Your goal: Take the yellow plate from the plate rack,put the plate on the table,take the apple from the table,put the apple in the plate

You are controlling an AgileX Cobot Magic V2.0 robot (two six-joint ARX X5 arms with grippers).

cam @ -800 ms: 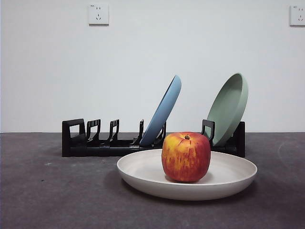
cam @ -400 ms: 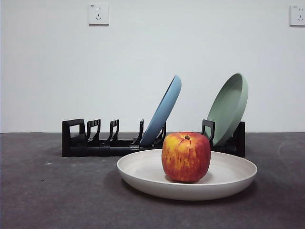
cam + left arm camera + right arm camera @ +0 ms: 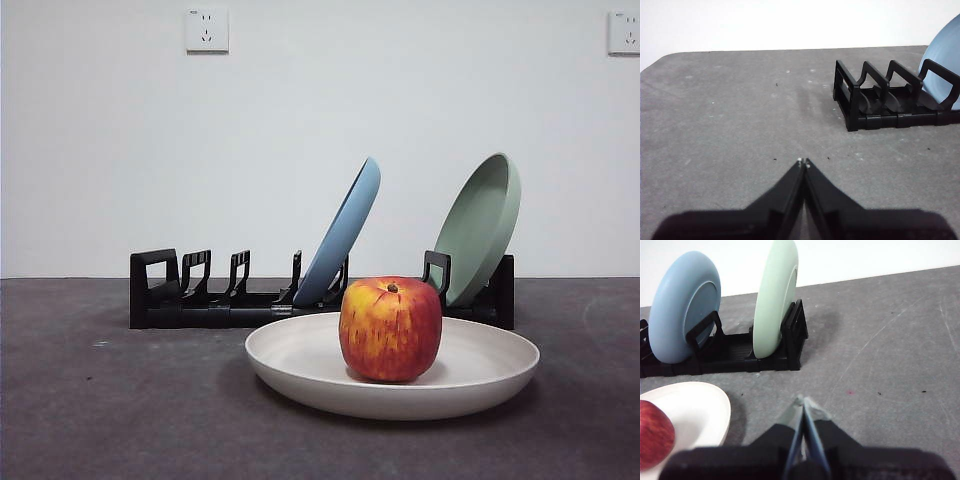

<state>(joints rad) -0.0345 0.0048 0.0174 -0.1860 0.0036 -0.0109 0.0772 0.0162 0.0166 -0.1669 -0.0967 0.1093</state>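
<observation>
Looks basically done: apple (image 3: pixel 390 329) sits in the yellow plate (image 3: pixel 300 352) on the bench (image 3: pixel 100 400), so just keep both closed, empty end effectors (left (image 3: pixel 803 162), right (image 3: pixel 803 401)) clear.

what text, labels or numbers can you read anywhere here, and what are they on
None readable.
Wall sockets: a tiny mark at the top of each, too small to read.
Yellow plate, apple, blue plate, pale green plate, plate rack: no print visible.
</observation>
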